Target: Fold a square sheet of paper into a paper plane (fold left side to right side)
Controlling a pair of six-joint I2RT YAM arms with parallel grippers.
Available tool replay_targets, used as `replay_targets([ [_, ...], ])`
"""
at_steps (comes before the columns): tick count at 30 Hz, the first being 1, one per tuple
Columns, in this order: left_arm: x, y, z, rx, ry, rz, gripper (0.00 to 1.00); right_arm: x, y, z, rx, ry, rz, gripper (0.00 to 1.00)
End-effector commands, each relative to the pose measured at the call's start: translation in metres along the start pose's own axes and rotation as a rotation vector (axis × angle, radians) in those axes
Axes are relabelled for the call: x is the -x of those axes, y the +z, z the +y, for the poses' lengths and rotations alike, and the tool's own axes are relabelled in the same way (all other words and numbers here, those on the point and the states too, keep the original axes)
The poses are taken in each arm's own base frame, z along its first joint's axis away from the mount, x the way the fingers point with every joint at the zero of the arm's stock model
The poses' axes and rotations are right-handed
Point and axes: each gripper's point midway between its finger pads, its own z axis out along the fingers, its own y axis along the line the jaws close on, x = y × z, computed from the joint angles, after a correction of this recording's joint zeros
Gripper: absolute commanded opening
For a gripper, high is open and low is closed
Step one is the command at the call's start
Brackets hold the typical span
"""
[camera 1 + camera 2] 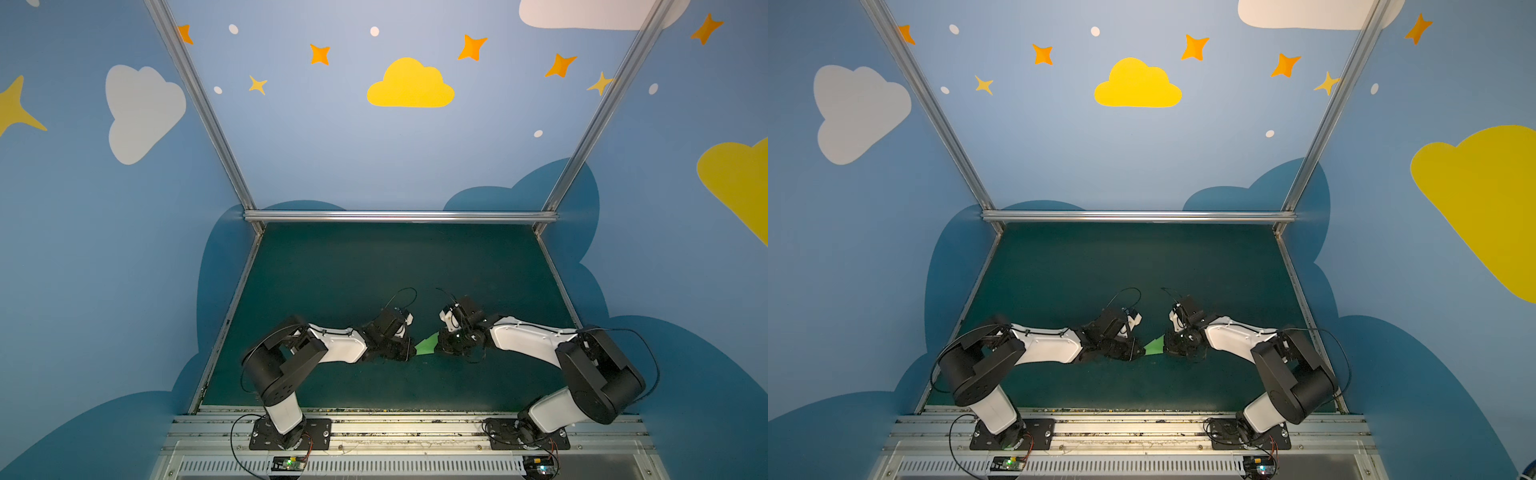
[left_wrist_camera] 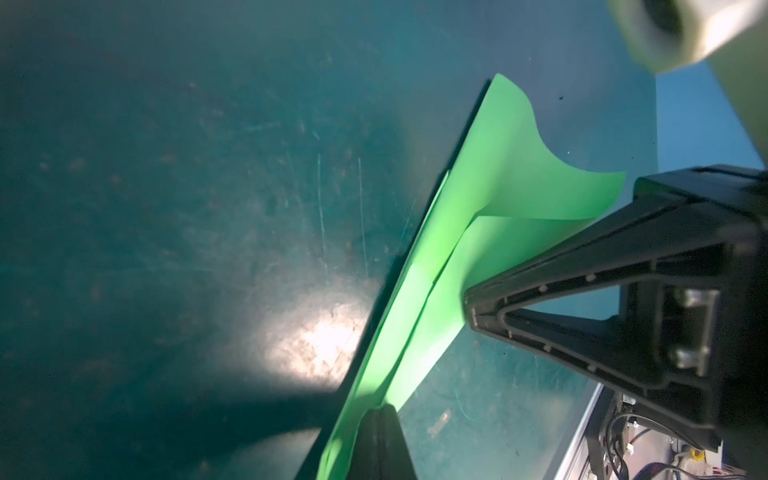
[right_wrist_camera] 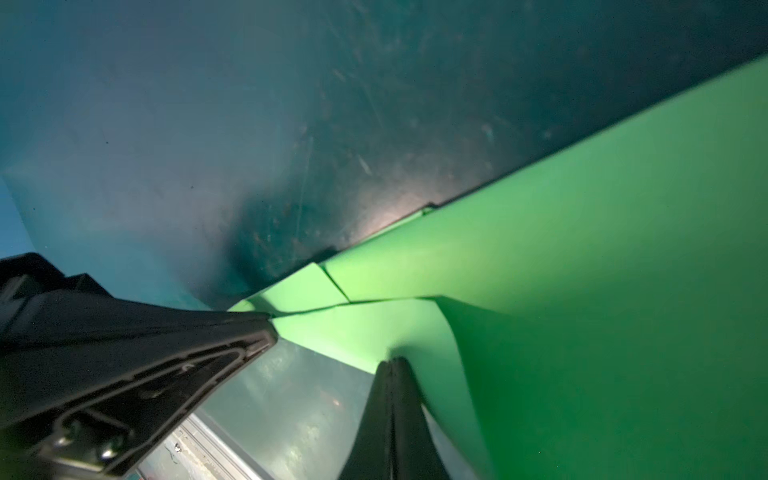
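Observation:
The square sheet of paper is folded into a slim, pointed bright green paper plane [image 1: 427, 345] [image 1: 1155, 345]. It lies between my two grippers over the near middle of the mat. My left gripper [image 1: 413, 351] [image 2: 380, 409] is shut on its narrow end, and the layers [image 2: 498, 187] run away from my fingertips. My right gripper [image 1: 439, 343] [image 3: 392, 361] is shut and presses on the folded flap partway along, with the wider end reaching on past it. One wing flap curls upward. Each wrist view shows the other gripper [image 2: 469, 307] [image 3: 270, 326] touching the paper. In both top views the arms hide most of the paper.
The dark teal mat [image 1: 374, 270] is scratched and stretches back to an aluminium bar [image 1: 399, 216]. Blue painted walls close the left, right and back. A metal rail [image 1: 395, 428] with both arm bases runs along the near edge.

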Motion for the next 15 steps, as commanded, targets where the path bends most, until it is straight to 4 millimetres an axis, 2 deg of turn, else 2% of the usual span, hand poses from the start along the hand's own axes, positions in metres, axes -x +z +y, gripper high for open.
replay_targets([
  [1, -0.047, 0.011, 0.065, 0.226, -0.070, 0.123, 0.04, -0.015, -0.001, -0.028, -0.085, 0.030, 0.032, 0.00],
  [15, -0.048, 0.011, 0.065, 0.224, -0.071, 0.124, 0.04, -0.015, -0.011, -0.062, -0.121, 0.108, 0.015, 0.00],
])
